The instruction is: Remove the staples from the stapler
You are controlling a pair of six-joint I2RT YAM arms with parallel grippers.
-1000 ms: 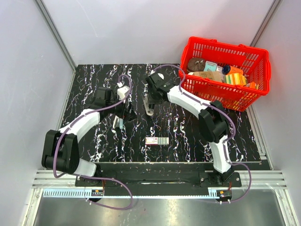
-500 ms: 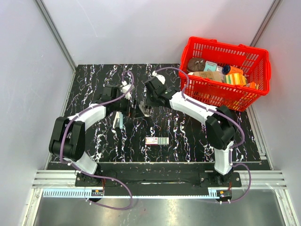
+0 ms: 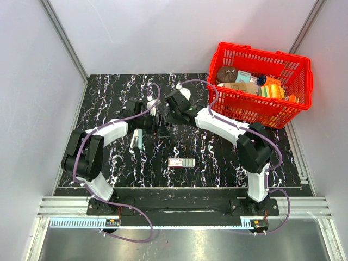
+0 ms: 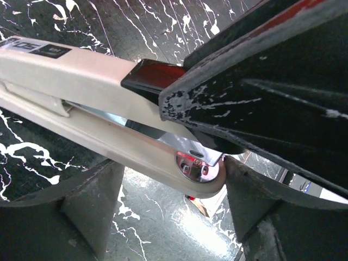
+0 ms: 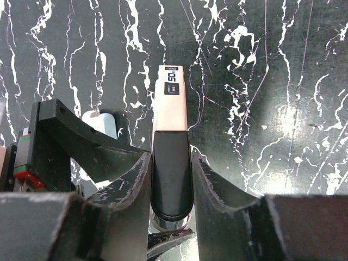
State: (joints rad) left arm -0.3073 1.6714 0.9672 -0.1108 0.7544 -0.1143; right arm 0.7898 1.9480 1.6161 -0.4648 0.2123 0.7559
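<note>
Clamping the black front end of the stapler [image 5: 171, 103] between its two fingers, the right gripper [image 5: 171, 163] is grasping it from both sides. The cream rear of the stapler juts out beyond the fingertips over the black marbled tabletop [image 3: 109, 92]. A small label with the figure 50 sits near the rear tip.

From the left wrist view, the stapler runs slantwise from upper left to lower middle. There is a bright metal strip between its cream upper and lower halves, and a round metal plate at the mouth end. One of the right gripper's fingers crosses over the black cap. The left gripper [image 4: 171, 176] is released: its fingers [image 4: 89, 201] stand wide apart on either side of the mouth end, and neither appears to touch it.

From above, both arms meet over the middle of the tabletop, toward its far half and left of the red basket [image 3: 296, 68], which holds assorted packets. A small pale-blue item [image 3: 136, 142] lies on the tabletop just near of the left gripper. A short flat strip [image 3: 181, 162] lies further toward the near edge, apart from both grippers.
</note>
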